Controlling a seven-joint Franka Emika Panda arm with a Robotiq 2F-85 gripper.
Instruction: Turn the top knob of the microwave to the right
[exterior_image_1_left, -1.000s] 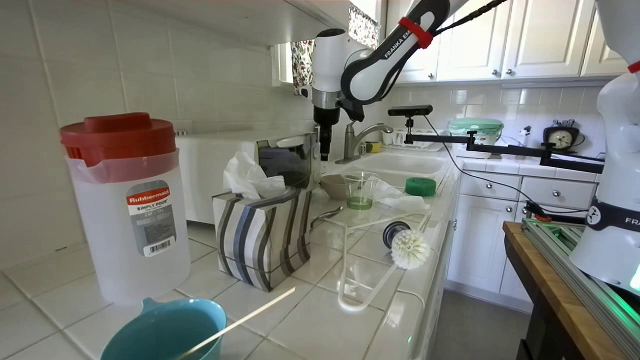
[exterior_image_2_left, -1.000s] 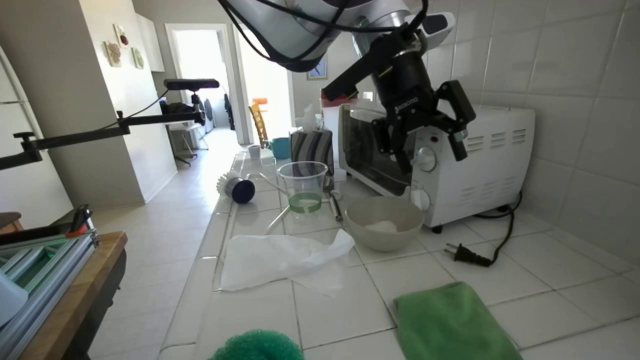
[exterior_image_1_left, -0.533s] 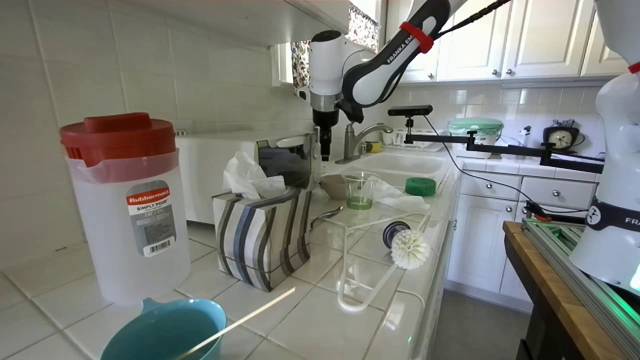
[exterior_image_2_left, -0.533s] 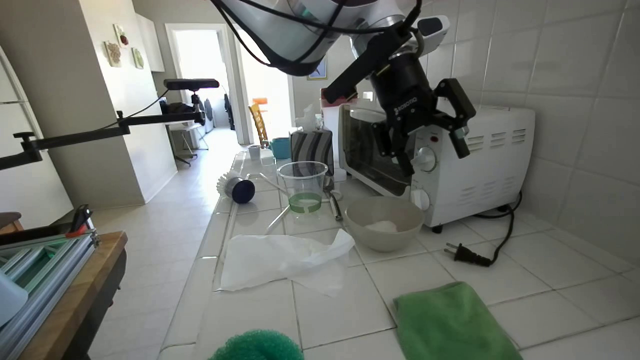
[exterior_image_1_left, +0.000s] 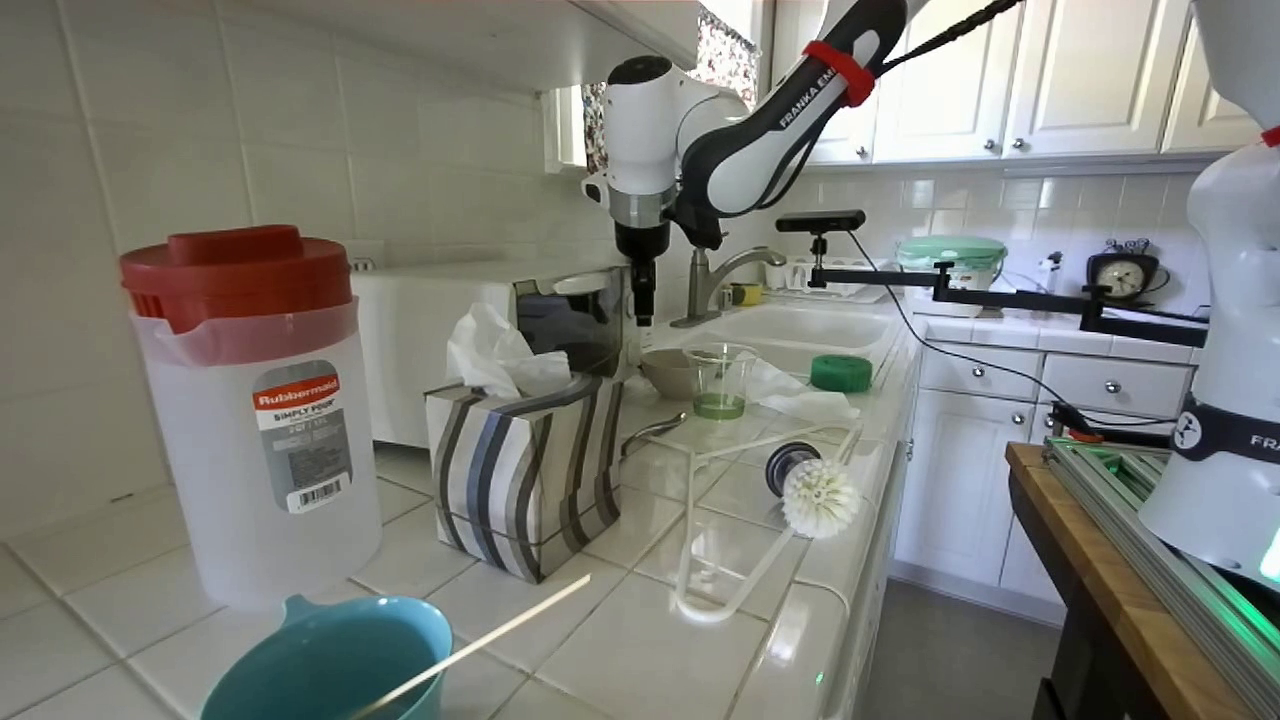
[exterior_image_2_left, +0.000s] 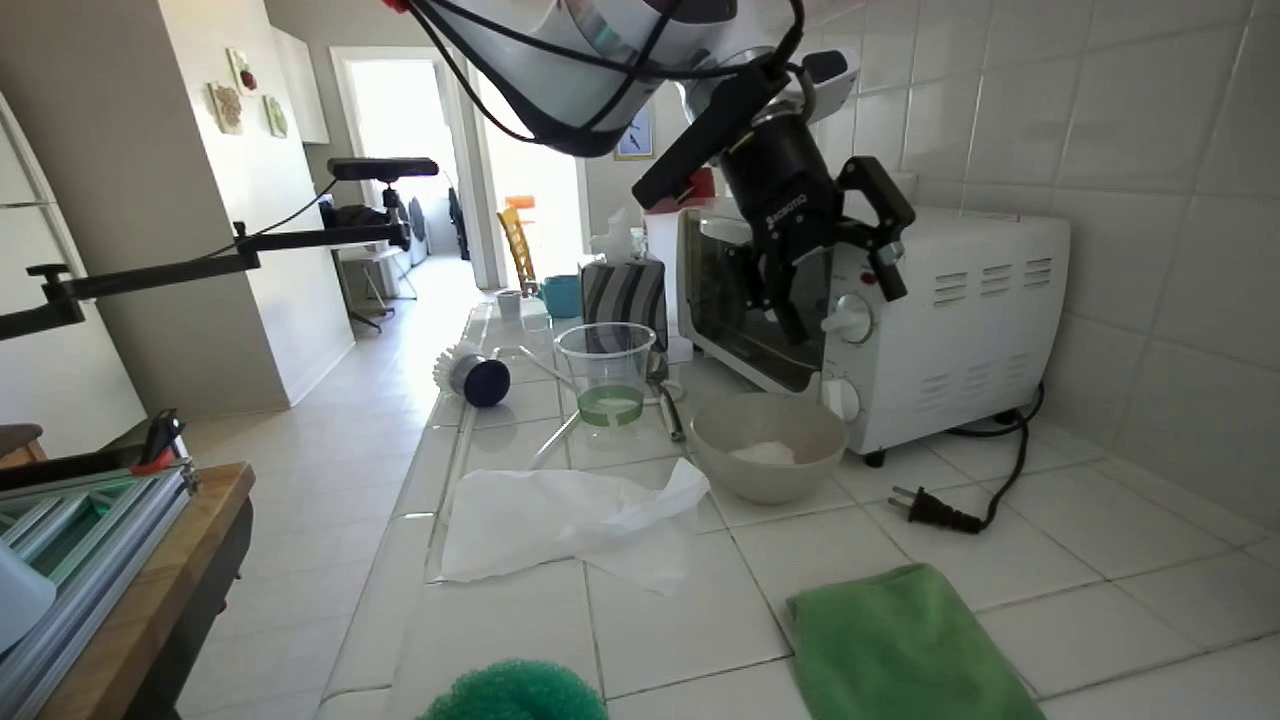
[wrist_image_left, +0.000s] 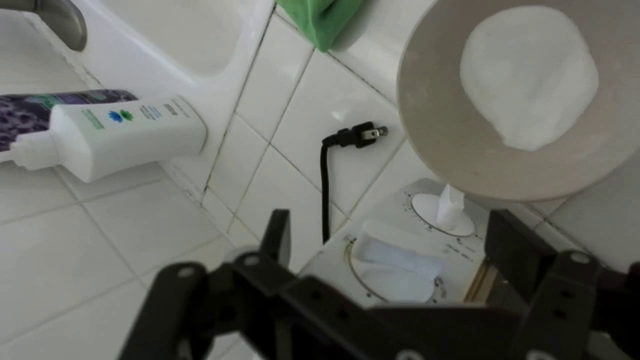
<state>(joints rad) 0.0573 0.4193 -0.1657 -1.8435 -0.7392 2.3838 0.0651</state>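
The microwave (exterior_image_2_left: 970, 330) is a white boxy appliance against the tiled wall, with a dark glass door. Its top knob (exterior_image_2_left: 848, 320) is white with a raised grip bar; seen from the wrist, that top knob (wrist_image_left: 395, 260) has its bar slanting slightly down to the right. A lower knob (wrist_image_left: 445, 216) sits on the same panel. My gripper (exterior_image_2_left: 843, 308) stands open in front of the panel, pointing down. In the wrist view the open gripper (wrist_image_left: 392, 227) has the top knob in the gap between its fingers, with no contact visible. Part of the knob's near edge is hidden by the gripper.
A beige bowl (exterior_image_2_left: 760, 460) holding something white stands close below the knobs. A black plug (exterior_image_2_left: 940, 512) lies beside the microwave. A striped tissue box (exterior_image_1_left: 500, 480), a red-lidded pitcher (exterior_image_1_left: 200, 450) and a clear cup (exterior_image_2_left: 605, 370) are also on the counter.
My gripper has barely moved, and is still by the microwave's front panel. Its jaws have stayed open, and the objects on the counter have not moved.
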